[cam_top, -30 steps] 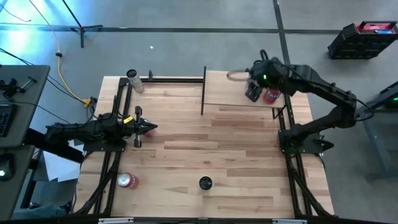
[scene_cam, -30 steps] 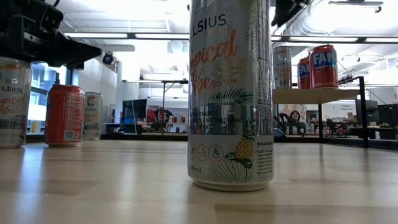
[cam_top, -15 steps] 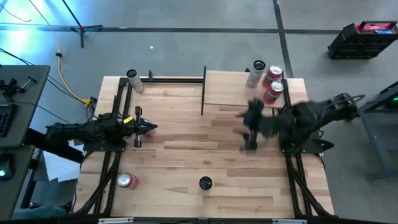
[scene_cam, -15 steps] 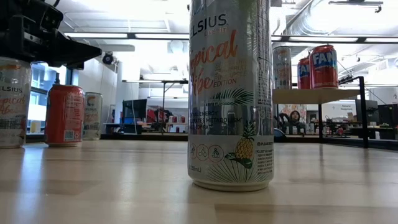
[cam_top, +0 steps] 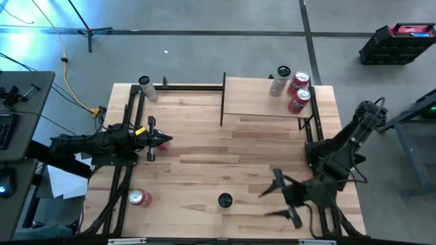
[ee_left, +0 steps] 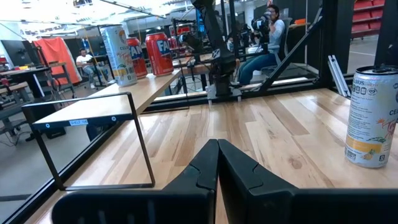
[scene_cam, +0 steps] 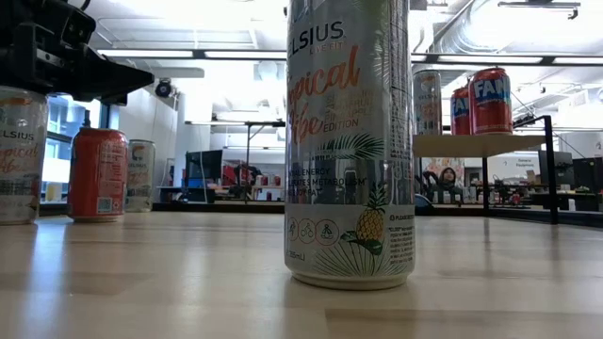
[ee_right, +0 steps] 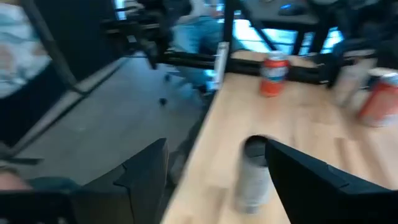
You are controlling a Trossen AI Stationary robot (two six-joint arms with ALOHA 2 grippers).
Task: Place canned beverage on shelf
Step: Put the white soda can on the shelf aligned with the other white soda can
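Your biggest risk now is knocking over the tall Celsius can that stands near the table's front edge: your right gripper is still moving, well above it and off to its right, with its fingers spread wide and empty, and the right wrist view shows that can between the two fingers but not yet gripped. If you close off-centre or come in too low, one finger will likely push the slim can over or off the edge.

Your right arm is folded back from its base, wrist aimed across the front edge toward the can. Your left gripper waits well away from that can, over the table's left-middle, jaws pressed together on nothing.

The shelf, at the far right corner well apart from the can, already carries a silver can and two red Fanta cans.
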